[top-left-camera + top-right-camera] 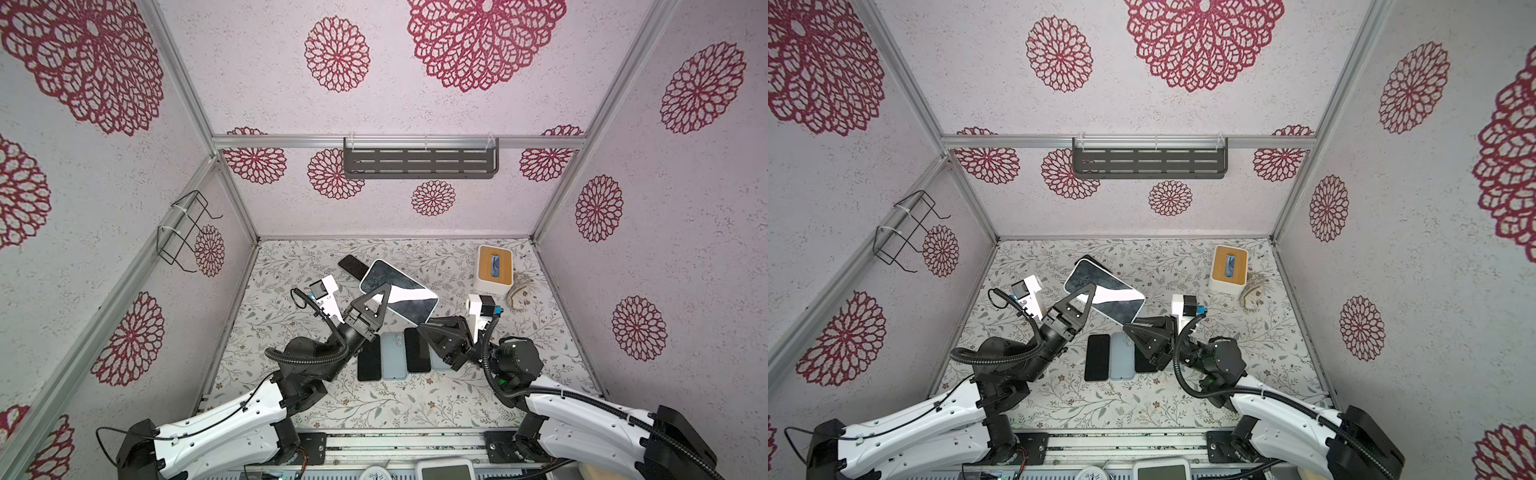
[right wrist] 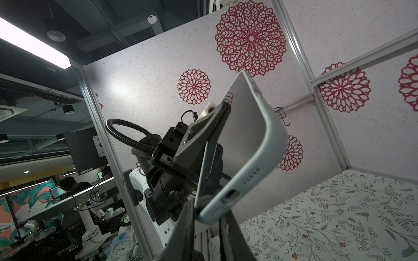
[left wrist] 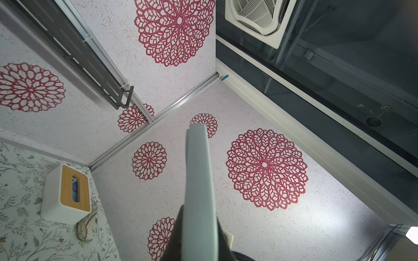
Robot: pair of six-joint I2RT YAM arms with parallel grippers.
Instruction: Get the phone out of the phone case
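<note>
The cased phone (image 1: 399, 293) hangs over the table (image 1: 415, 399); a second phone (image 1: 353, 266) lies behind it, a row of phones and cases (image 1: 394, 353) before it, a tissue box (image 1: 494, 268) far right.

Phone (image 1: 392, 276) screen: glossy, mirror-like glass. Case (image 2: 246, 135): matt, smooth, pale grey plastic. Box (image 1: 483, 264) lid: wood grain; body white plastic. Shelf (image 1: 419, 162): dark matt metal.

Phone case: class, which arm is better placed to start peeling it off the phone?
Right, probably. The right gripper straddles a corner of the case; the left gripper is clamped on its long edge, steadying it.
</note>
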